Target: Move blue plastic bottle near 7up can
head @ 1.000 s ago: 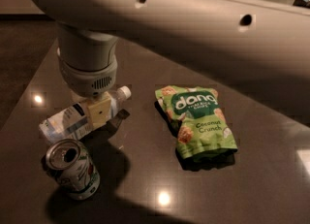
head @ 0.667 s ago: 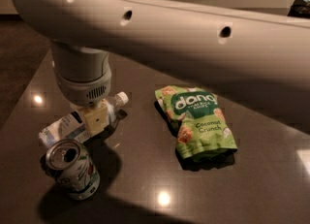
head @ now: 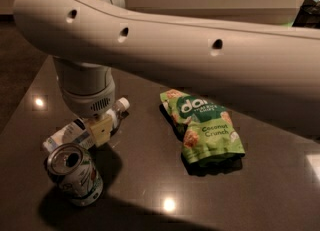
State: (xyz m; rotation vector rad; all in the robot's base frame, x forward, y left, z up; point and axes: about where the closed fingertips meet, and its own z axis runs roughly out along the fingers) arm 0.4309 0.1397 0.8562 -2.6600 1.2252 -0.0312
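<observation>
bottle (head: pixel 68 133) flat (beside can (head: pixel 76 174)), jaws over it

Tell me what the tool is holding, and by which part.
Cannot tell. The tool sits at the middle of the lying pale-blue plastic bottle, beside the green-and-white aluminium can.

Jaws over bottle (head: pixel 71 133), behind can (head: pixel 75 174)

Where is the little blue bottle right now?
The small pale-blue plastic bottle lies on its side at the camera view's left, just behind the silver-topped green-and-white can, with the gripper over its middle.
</observation>
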